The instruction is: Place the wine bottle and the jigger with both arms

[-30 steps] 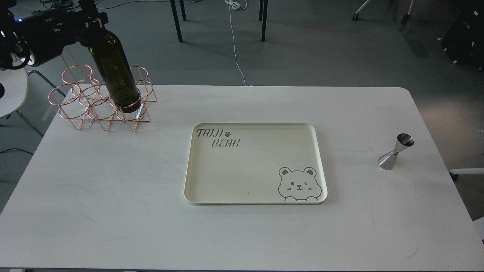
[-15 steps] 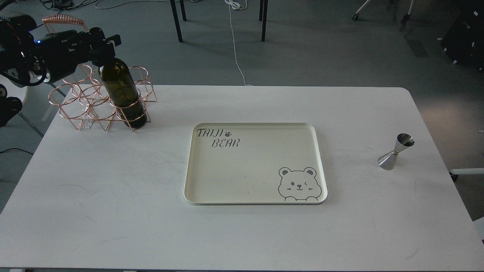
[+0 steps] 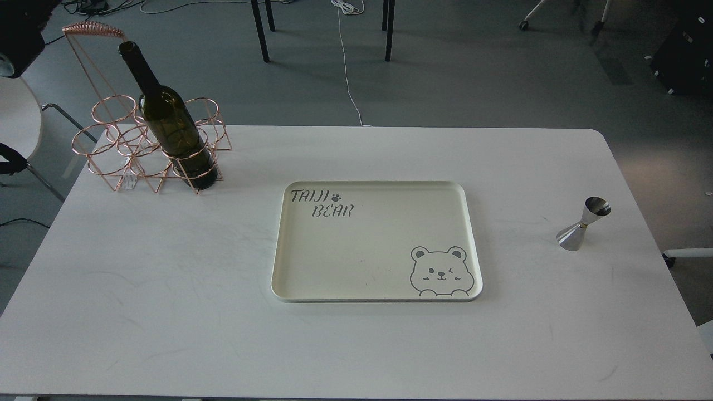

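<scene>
The table is white, and its near edge shows along the bottom, but both near corners run out of the picture at the sides. A cream tray lies flat near the middle, a little towards the far edge; it bears the words TAIJI BEAR and a winking bear drawing in its near right corner.

At the far left corner stands a copper wire rack made of rings, with a tall handle rising behind it. The wires overlap so much that the number of rings is hard to count. The bottle stands in the rack's near right ring, leaning slightly left in this view, its base partly screened by wire and its neck clear above the rack.

The jigger stands alone near the right edge, well apart from the tray, looking tilted from here.

A dark shape sits in the top left corner of the picture, cut off by the frame; I cannot tell what it is. Neither gripper appears anywhere, so their jaws cannot be judged.
</scene>
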Available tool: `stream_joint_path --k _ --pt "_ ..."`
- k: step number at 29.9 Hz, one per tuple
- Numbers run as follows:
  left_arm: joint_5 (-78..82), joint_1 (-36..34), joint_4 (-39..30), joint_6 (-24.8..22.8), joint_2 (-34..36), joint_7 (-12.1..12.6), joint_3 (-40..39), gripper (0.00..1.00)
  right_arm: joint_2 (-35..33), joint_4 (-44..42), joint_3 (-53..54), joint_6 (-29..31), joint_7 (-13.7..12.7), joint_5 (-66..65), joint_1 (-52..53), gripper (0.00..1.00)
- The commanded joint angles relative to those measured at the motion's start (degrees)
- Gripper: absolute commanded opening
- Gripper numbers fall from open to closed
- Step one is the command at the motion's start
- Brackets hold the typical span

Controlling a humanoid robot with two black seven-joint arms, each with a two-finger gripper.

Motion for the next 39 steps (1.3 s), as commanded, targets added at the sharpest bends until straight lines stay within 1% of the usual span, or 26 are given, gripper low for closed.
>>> stream_joint_path --k 1,5,9,12,13,17,19,20,24,27,30,33,36,39 --pt "-11.1 0.3 0.3 -0.8 0.3 -0.4 0.1 0.98 0.5 -2.8 0.1 0.2 0.5 2.0 -0.9 0.99" --pt "-25.8 0.9 0.6 -4.3 0.4 -0.6 0.1 0.98 0.6 -3.2 0.1 0.4 1.0 9.8 -2.7 0.99" --pt "-38.8 2.7 1.8 -7.9 -0.1 -0.8 0.1 0.98 0.6 -3.2 0.2 0.5 0.4 12.1 -2.8 0.99" --pt "-49.6 5.0 5.7 -12.3 -1.9 -1.9 0.0 0.98 0.7 -3.1 1.7 1.0 -0.1 12.4 -2.8 0.99" --pt "-52.4 5.4 7.3 -13.9 -2.9 -1.8 0.0 0.98 0.7 -3.1 2.2 1.5 -0.5 12.7 -2.9 0.99" --pt "-58.4 7.6 14.3 -21.8 -5.2 -1.6 0.0 0.98 0.7 -3.7 3.5 4.9 -5.2 19.1 -3.2 0.99" --pt "-59.4 8.6 15.7 -24.2 -5.9 -1.4 0.0 0.98 0.7 -5.4 3.7 7.2 -6.6 23.5 -3.7 0.99" --pt "-60.3 9.3 16.1 -25.0 -6.1 -1.4 -0.1 0.98 1.0 -6.8 3.6 8.9 -6.9 25.7 -4.1 0.99" --pt "-65.9 13.3 16.5 -27.1 -7.2 -0.3 -2.4 0.98 5.9 -13.3 3.8 14.9 -7.0 28.2 -4.3 0.99" --pt "-68.9 17.0 16.6 -28.9 -8.8 2.7 -6.9 0.98 9.0 -18.0 3.9 17.9 -7.0 28.6 -4.3 0.99" --pt "-69.0 19.9 16.6 -28.9 -9.4 4.1 -12.5 0.98 11.0 -20.2 6.0 21.3 -7.0 28.7 -4.5 0.99" --pt "-69.0 22.0 16.6 -28.9 -10.2 4.6 -15.6 0.98 12.1 -20.3 9.4 22.6 -7.0 28.7 -6.1 0.99" --pt "-69.0 22.7 16.6 -28.9 -10.9 4.1 -15.8 0.98 12.7 -20.3 12.0 23.3 -6.7 28.7 -8.0 0.99" --pt "-68.6 23.4 16.6 -28.9 -11.1 3.7 -15.8 0.98 13.1 -20.7 11.9 24.2 -6.1 28.6 -9.7 0.99"
